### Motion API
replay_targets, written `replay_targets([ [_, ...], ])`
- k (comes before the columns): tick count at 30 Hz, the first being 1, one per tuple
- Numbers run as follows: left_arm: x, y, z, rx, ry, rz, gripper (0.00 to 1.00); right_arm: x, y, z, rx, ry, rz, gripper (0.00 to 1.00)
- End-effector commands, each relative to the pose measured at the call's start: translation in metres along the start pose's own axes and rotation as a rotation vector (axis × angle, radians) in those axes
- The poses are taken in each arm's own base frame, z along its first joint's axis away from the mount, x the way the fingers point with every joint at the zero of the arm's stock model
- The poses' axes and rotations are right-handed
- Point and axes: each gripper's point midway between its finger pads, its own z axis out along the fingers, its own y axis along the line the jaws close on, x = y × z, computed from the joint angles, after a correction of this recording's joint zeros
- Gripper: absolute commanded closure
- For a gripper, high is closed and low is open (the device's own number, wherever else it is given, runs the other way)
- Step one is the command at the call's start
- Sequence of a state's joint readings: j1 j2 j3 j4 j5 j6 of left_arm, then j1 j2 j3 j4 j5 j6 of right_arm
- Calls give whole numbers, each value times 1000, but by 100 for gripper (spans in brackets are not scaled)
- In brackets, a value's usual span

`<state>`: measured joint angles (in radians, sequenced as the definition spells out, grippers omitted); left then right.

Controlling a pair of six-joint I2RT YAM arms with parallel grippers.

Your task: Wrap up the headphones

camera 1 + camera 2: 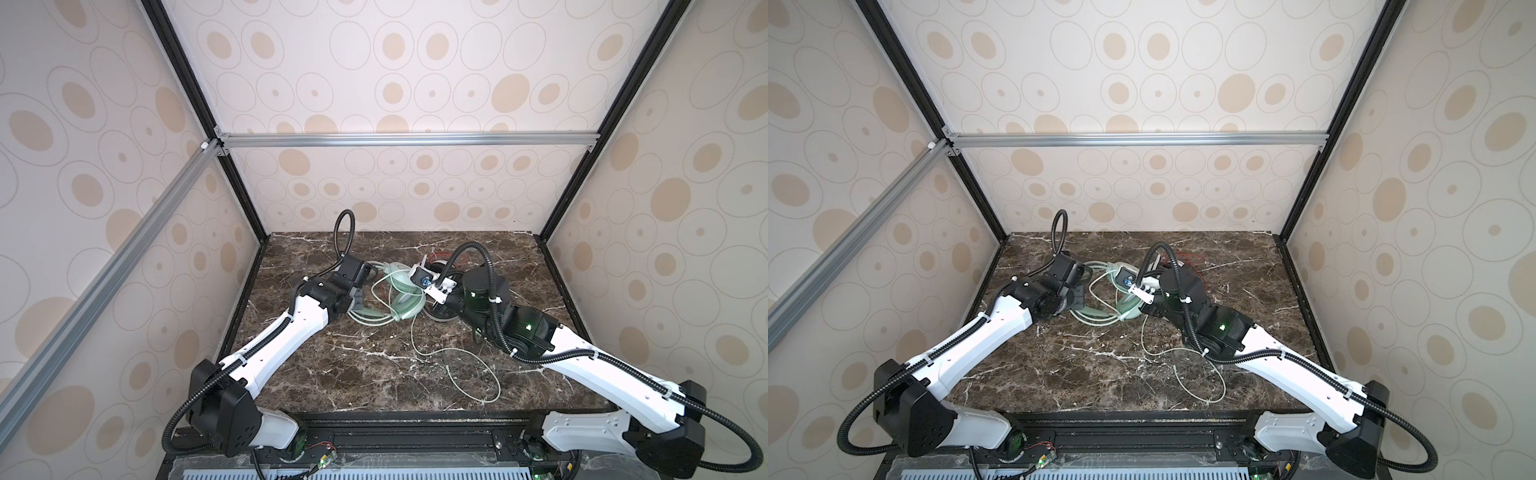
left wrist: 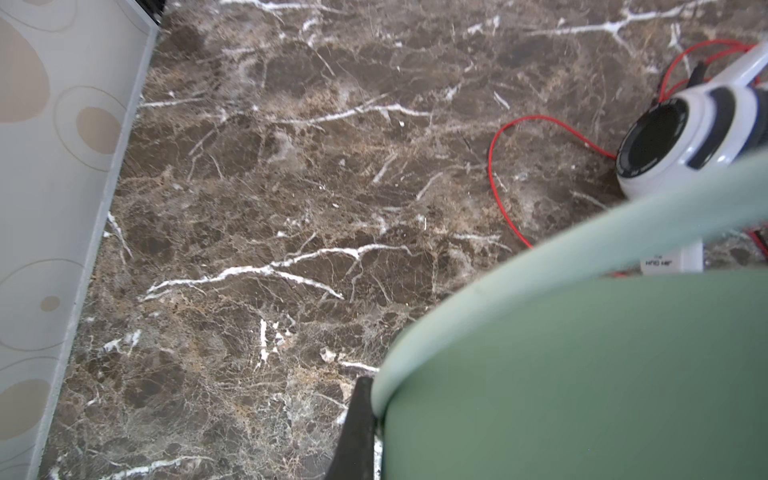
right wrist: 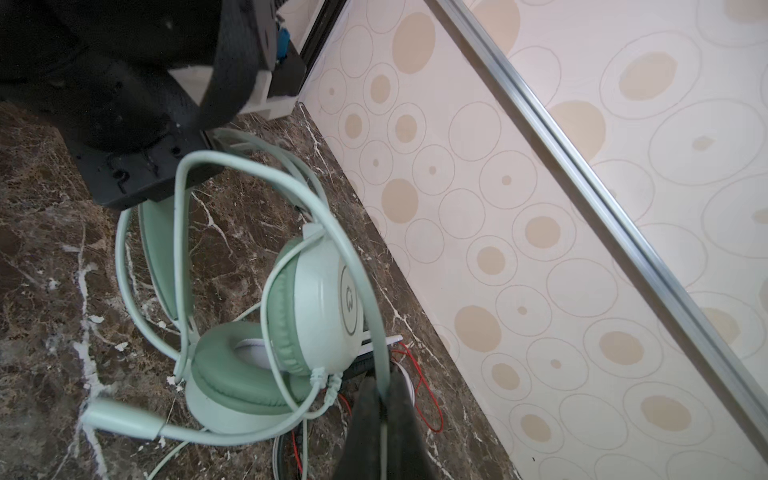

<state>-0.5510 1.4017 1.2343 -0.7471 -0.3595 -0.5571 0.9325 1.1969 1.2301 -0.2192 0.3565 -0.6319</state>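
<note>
Right claw point(image 3: 382, 388) clenched on pale green cable point(image 3: 291, 183) of mint headphones point(image 3: 324, 299); left claw point(image 1: 358, 301) clamps their headband point(image 2: 582, 374), mid worktop point(image 3: 41, 249). Cable looks light, limp, springy: take short bites; headband stiff, best anchor. White-and-black pair point(image 2: 681, 137) lies just beside.

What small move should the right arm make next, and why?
Probably sweep the right claw, shut on the pale green cable, one turn around the mint headphones while the left claw grips their headband: much of it lies slack on the table.
</note>
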Motion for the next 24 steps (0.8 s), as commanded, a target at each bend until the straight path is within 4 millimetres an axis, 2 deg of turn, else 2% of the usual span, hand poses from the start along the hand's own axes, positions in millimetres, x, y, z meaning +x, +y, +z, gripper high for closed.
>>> replay_targets([
  [1,-17,-8,-15,70,-77,-52,100,-34,-22,-12,60,-82,-52,100],
  [5,-9,-9,-10,75,-61,-55,100,-60,-16,-25,50,-167,-118,100],
  [7,-7,-9,-9,71,-55,-59,100,-70,-4,-34,38,-217,-166,100],
  [10,-11,-7,-10,60,-67,-64,100,-83,17,-53,29,-319,-243,100],
  [17,-17,-4,-8,26,-74,-57,100,-107,41,-97,29,-445,-321,100],
  [20,-17,-6,-6,25,-66,-55,100,-114,47,-104,33,-459,-351,100],
  [24,-14,-6,-3,21,-59,-53,100,-123,45,-105,49,-471,-356,100],
])
